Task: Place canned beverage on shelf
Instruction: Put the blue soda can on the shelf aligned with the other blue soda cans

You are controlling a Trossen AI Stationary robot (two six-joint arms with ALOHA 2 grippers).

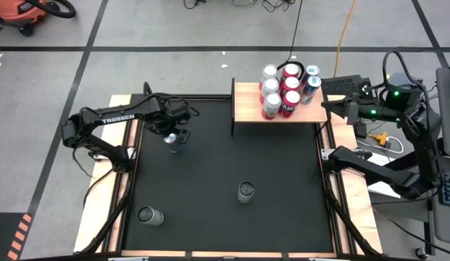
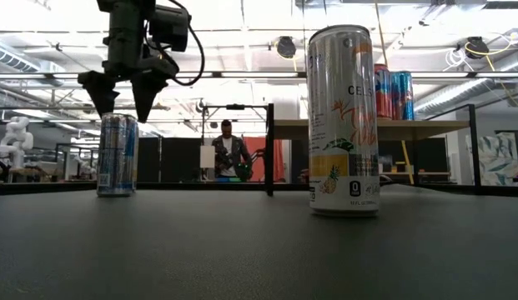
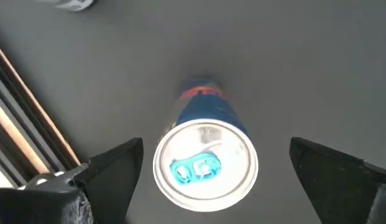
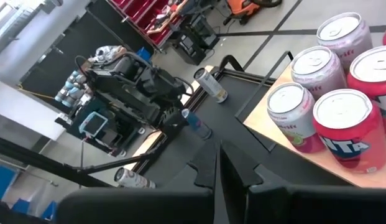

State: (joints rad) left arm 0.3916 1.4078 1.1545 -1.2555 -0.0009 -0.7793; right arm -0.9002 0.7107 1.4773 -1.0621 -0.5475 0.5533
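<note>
Jaws of left gripper (image 3: 208,180) spread wide, poised directly above an upright blue can (image 1: 174,144), not yet gripping. Shelf (image 1: 248,109), far off, holds eight cans; three remain on table. Right gripper (image 4: 219,165) closed beside shelf.

Note orange vacuum (image 1: 25,16) on floor beyond table's far left corner. Yellow cable (image 1: 346,29) runs across floor behind table, black cables (image 1: 272,6) lie near it. Yellow plug (image 1: 382,138) sits off table's right edge. You'll see person (image 2: 226,150) in dark jacket standing in room behind table, low view. White figure (image 2: 14,137) stands at far left of room.
</note>
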